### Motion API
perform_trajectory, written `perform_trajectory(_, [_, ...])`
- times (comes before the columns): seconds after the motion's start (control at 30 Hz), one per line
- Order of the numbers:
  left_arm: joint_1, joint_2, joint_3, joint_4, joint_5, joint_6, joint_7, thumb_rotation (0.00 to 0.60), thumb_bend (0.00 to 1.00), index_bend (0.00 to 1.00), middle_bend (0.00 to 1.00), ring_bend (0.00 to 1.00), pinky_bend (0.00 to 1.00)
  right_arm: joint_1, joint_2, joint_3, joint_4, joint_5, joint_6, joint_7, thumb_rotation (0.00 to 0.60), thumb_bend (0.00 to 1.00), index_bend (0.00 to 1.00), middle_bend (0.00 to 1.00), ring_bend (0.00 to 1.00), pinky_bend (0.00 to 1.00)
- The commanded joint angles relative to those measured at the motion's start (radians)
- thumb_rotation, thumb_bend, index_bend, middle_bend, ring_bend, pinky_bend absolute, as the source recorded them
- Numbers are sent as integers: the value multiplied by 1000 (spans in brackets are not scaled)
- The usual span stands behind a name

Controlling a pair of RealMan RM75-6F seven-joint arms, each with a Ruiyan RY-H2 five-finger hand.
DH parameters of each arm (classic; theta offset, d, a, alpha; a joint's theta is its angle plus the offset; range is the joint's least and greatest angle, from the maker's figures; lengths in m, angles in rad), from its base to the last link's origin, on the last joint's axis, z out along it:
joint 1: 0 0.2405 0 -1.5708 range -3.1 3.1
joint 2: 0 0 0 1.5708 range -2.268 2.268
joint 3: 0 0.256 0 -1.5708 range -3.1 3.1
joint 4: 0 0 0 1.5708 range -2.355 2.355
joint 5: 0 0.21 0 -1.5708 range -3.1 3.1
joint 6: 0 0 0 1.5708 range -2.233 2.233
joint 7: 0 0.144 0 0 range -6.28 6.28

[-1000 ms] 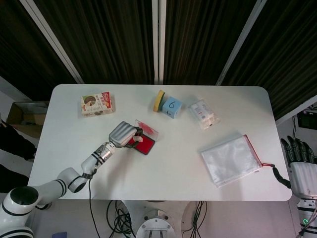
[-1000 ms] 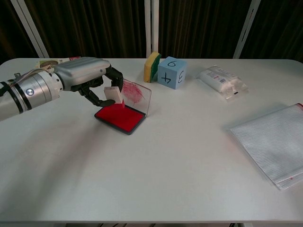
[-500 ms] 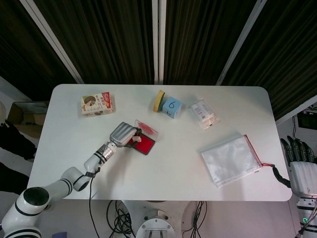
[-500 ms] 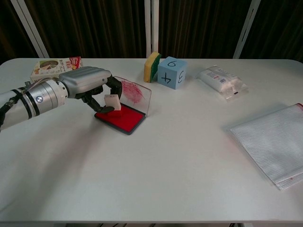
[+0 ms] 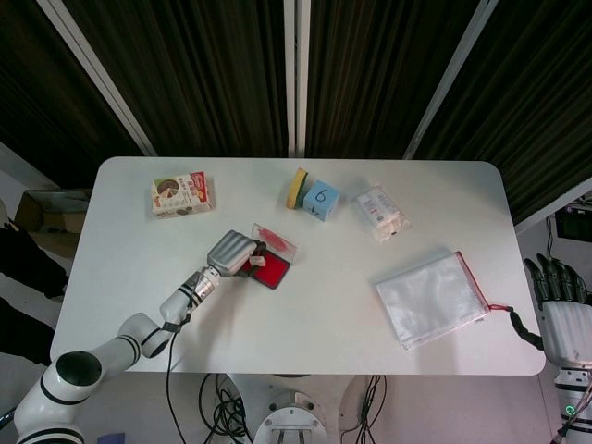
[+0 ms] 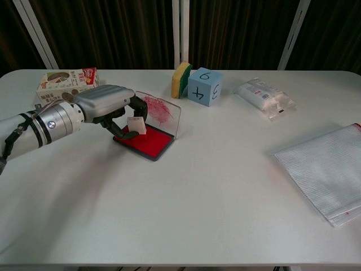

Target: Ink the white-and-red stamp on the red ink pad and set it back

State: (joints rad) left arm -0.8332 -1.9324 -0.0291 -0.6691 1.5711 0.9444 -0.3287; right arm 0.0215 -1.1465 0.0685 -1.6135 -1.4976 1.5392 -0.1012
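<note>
The left hand (image 6: 110,104) pinches the white-and-red stamp (image 6: 135,125) onto the red ink pad (image 6: 144,140) near the table's (image 6: 186,192) rear-left: inking underway, lifting clear comes next.

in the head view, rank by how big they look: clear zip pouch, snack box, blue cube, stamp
1. clear zip pouch
2. snack box
3. blue cube
4. stamp, partly hidden by the left hand

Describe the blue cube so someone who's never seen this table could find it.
Look at the table's far edge, near the middle. The blue cube sits there, beside a yellow-green sponge. It alone has handwritten numbers on its faces.
</note>
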Motion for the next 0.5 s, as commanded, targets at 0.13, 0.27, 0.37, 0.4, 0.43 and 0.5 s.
perform_trajectory(0.13, [-4,10,-2,-6,3,23,-16,600,474,663,686,986,1000,0,1,1,-2,-1,2,-1,600,198,0,0,0,0])
perform_trajectory(0.27, [-4,54,-22,-60,-3,61,-24,600,474,663,686,985,1000,-1,3,1,-6,-3,5,-1,600,197,0,0,0,0])
perform_trajectory(0.37, [6,128,-45,-142,-12,108,-9,600,474,662,686,986,1000,-1,5,1,-6,-4,5,-1,600,198,0,0,0,0])
perform_trajectory(0.4, [13,158,-50,-176,-16,120,-1,600,474,662,686,986,1000,-1,5,1,-6,-4,5,0,600,197,0,0,0,0])
perform_trajectory(0.43, [25,202,-53,-228,-21,133,13,600,474,661,685,986,1000,-1,5,1,-6,-4,5,1,600,197,0,0,0,0])
perform_trajectory(0.5, [48,272,-49,-310,-27,151,40,600,473,660,684,986,1000,0,4,2,-5,-3,3,3,600,197,0,0,0,0])
